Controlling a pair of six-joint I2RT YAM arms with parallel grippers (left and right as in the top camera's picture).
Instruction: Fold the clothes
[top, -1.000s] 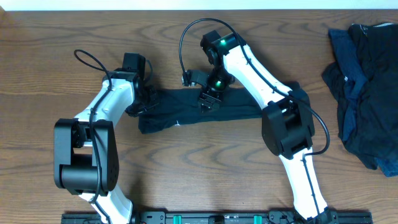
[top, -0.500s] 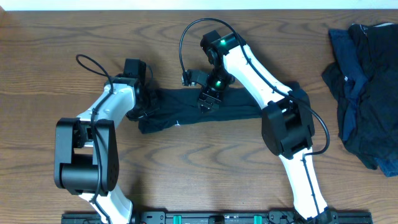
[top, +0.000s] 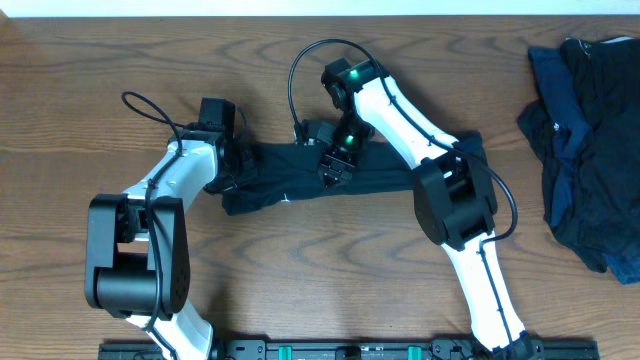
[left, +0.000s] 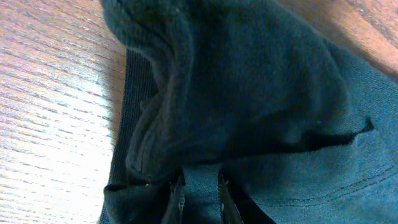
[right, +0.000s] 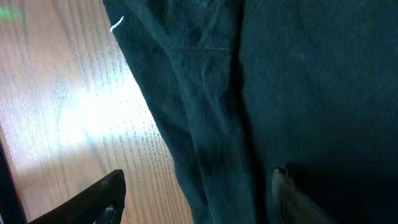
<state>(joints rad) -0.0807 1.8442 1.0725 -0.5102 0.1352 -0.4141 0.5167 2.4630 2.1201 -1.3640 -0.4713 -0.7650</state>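
Dark navy T-shirt is lying stretched on the wooden table. Right gripper is hanging wide apart above it; left gripper is standing nearly together, whether pinching cloth I cannot tell.

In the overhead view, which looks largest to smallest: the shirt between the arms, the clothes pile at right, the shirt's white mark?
1. clothes pile, even though the picture edge cuts it off
2. shirt, partly covered
3. white mark, only a tiny speck

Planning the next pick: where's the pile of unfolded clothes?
In the overhead view, the pile lies at the far right, well apart from the shirt at centre.
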